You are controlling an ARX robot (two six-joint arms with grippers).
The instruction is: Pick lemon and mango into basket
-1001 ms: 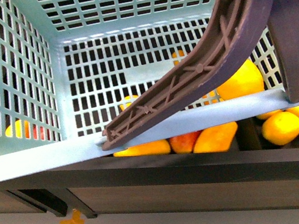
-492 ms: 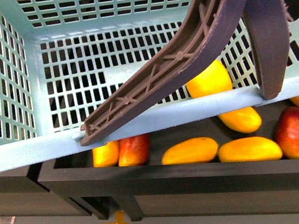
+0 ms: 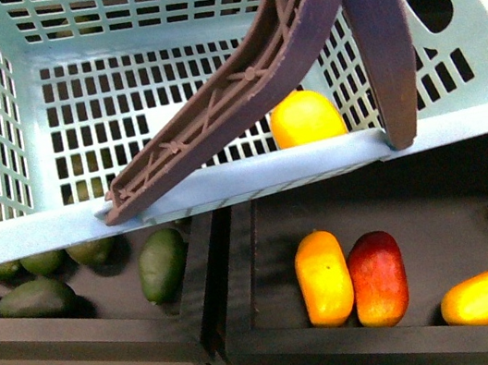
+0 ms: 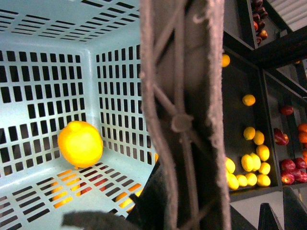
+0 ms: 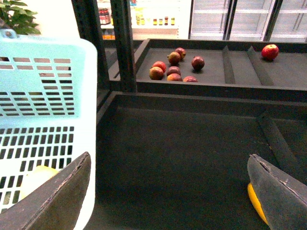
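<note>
Lemon (image 3: 306, 118) inside basket (image 3: 315, 158) — mango (image 3: 324, 278) outside, on dark shelf (image 3: 434, 197).

Right claw (image 5: 169, 160), my own, as seen in the right wrist view. Two fingers (image 5: 53, 199) are on record, one at each lower corner. Both are dark charcoal grey with a matte, slightly grainy surface. Each is a broad wedge narrowing to a blunt, rounded tip. A thin paler line follows the inner edge of each, like a seam or a pad's border. In the left wrist view, a black mass (image 4: 152, 199) near the lens is too blurred to describe.
</note>
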